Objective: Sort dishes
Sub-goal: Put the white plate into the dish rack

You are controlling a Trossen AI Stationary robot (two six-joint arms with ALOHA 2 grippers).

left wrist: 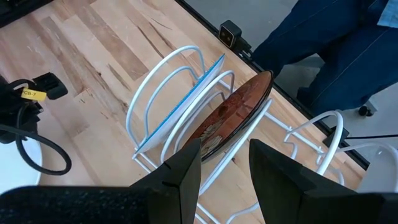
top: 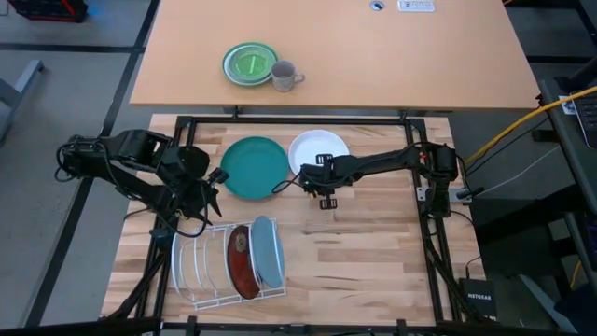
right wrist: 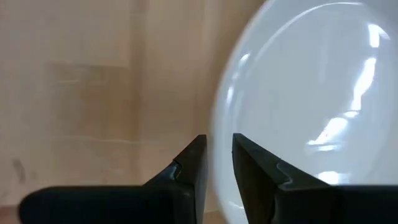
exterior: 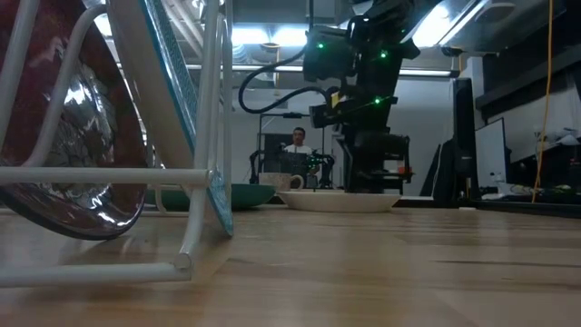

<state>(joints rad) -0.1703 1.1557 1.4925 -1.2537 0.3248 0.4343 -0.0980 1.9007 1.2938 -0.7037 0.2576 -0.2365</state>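
On the pale wooden slatted table [top: 373, 252] the right gripper [top: 312, 179] is down at the near-left rim of the round plain white plate [top: 322, 149], which lies flat toward the far side. In the right wrist view its two dark fingers [right wrist: 189, 171] stand close with only a narrow gap, and the white plate's edge runs right into that gap; whether they actually press on the rim I cannot tell. Just left of it, rims about touching, lies the round dark teal plate [top: 254, 167], also flat. Nearer and to the left stands the white wire dish rack [top: 201, 271], holding the dark red plate with pale flower marks [top: 241, 261] and the light blue speckled plate [top: 267, 252] upright, side by side. The left gripper [top: 210, 182] hangs above the table between the rack and the teal plate, its jaws spread and holding nothing
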